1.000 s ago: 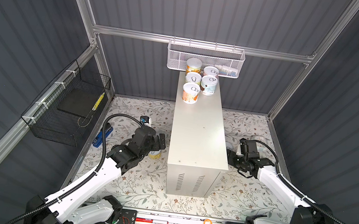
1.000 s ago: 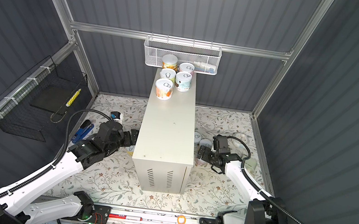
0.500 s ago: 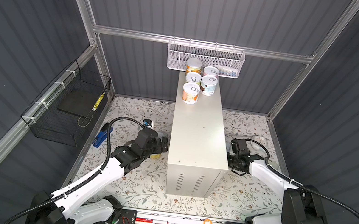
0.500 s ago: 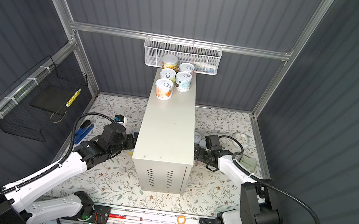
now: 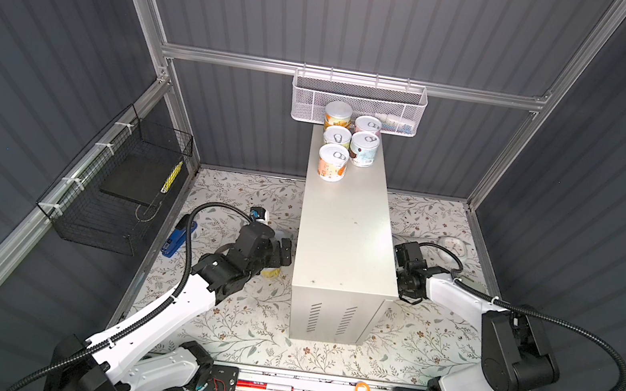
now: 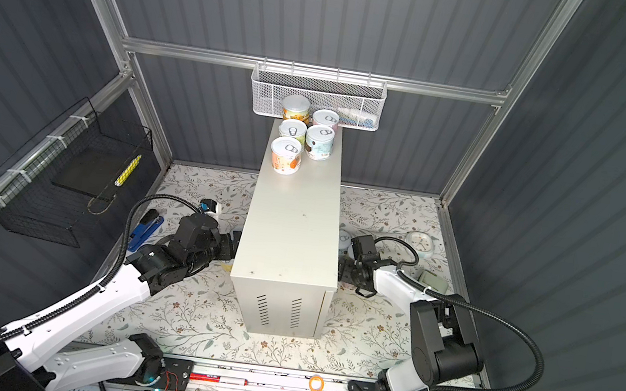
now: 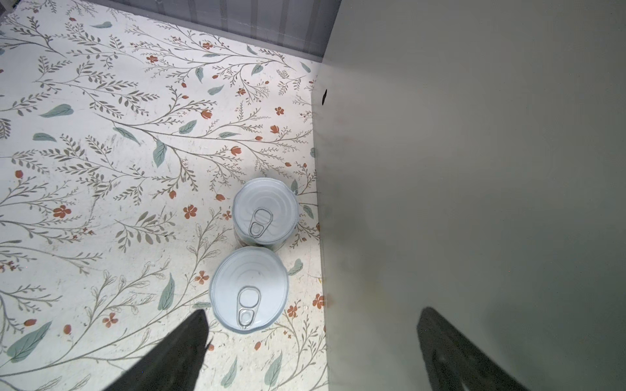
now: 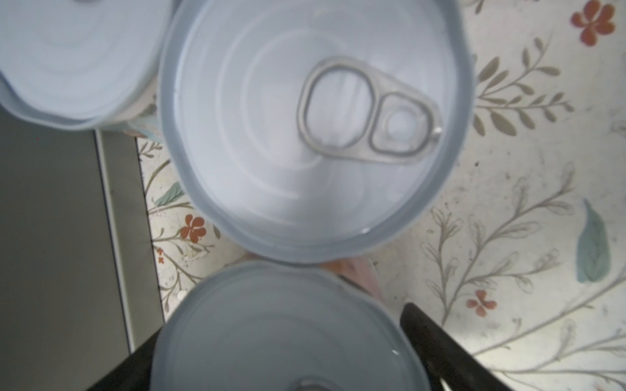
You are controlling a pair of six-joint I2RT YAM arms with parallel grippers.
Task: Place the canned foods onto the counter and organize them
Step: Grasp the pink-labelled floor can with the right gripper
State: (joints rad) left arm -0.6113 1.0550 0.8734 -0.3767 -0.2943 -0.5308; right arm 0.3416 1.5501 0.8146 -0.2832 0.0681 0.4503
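Observation:
Five canned foods (image 5: 332, 163) (image 6: 286, 154) stand together at the far end of the beige counter (image 5: 344, 226) (image 6: 293, 219). My left gripper (image 5: 286, 251) (image 7: 314, 313) hangs open beside the counter's left wall, above two cans (image 7: 249, 289) (image 7: 266, 211) on the floral floor. Neither can sits between its fingers. My right gripper (image 6: 346, 271) (image 8: 283, 318) is low at the counter's right wall. Its fingers (image 8: 437, 345) flank a can (image 8: 284, 338); I cannot see whether they touch it. Two more cans (image 8: 315, 128) (image 8: 74, 57) stand just beyond.
A white mesh basket (image 5: 359, 102) hangs on the back wall above the counter's far end. On the left wall hangs a black wire basket (image 5: 115, 184). A blue stapler (image 5: 179, 237) lies on the floor at the left, a round clock (image 6: 419, 244) at the right.
My right gripper has moved in against the counter's right side and come down around a can. The left gripper has edged a little closer to the counter.

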